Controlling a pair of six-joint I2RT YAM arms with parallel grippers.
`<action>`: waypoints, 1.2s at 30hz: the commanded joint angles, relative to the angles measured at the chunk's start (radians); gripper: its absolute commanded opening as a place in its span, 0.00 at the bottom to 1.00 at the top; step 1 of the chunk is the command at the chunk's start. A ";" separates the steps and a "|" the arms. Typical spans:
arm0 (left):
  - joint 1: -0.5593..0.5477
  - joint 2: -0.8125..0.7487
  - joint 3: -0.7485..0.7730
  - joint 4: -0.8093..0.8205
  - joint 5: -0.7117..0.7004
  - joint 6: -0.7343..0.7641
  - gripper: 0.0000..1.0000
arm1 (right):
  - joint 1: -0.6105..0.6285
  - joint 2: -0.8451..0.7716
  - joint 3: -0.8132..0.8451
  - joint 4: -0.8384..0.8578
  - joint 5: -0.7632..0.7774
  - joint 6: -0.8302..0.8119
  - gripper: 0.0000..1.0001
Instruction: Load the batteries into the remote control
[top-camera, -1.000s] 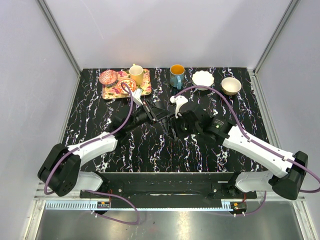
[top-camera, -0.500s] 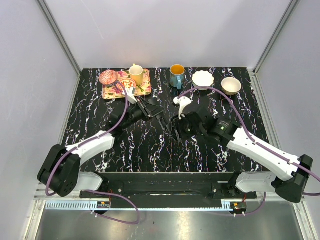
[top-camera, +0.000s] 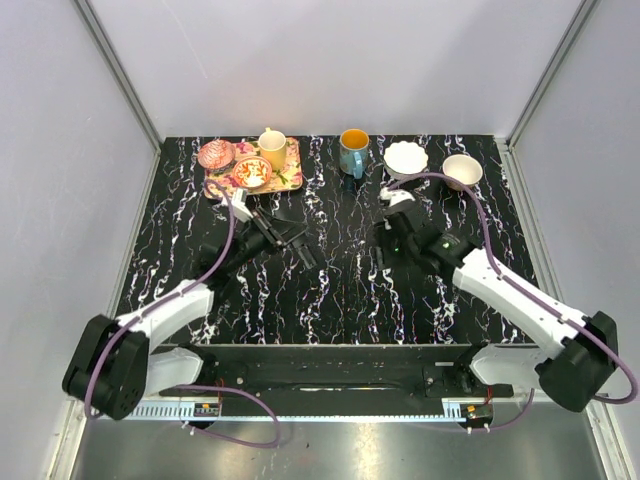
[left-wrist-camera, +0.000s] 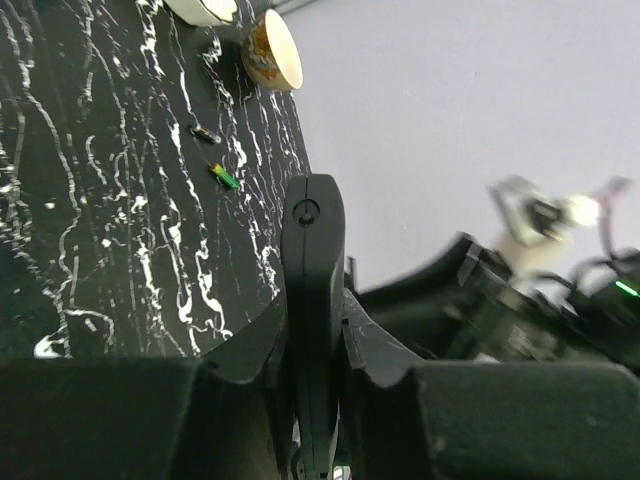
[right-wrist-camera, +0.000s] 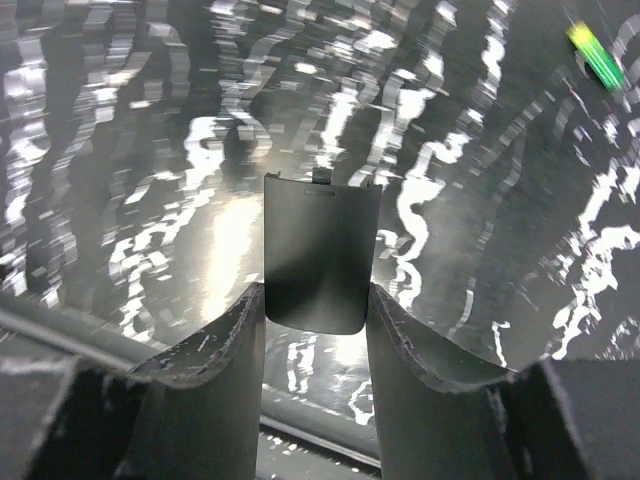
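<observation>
Black remote control (left-wrist-camera: 313, 250), edge-on, points lengthwise out of our tightly closed left gripper (left-wrist-camera: 313, 335) above the table (left-wrist-camera: 100, 250); our half-spread right gripper (right-wrist-camera: 316, 315) pinches its cover (right-wrist-camera: 320, 245); only wrist views show a green battery (right-wrist-camera: 597, 55).

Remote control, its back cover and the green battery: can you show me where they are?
remote control (left-wrist-camera: 312, 270), left wrist view, middle of its narrow black body.
back cover (right-wrist-camera: 322, 250), right wrist view, centre of the flat dark panel.
green battery (left-wrist-camera: 224, 178), left wrist view, its green middle.
</observation>
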 joint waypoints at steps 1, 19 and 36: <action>0.031 -0.194 -0.080 0.002 0.003 0.052 0.00 | -0.163 0.043 -0.128 0.101 -0.010 0.036 0.32; 0.035 -0.708 -0.359 -0.127 -0.072 0.110 0.00 | -0.266 0.614 0.123 0.232 -0.031 -0.039 0.27; 0.038 -0.713 -0.221 -0.338 -0.116 0.179 0.00 | -0.265 0.648 0.108 0.219 -0.080 0.022 0.66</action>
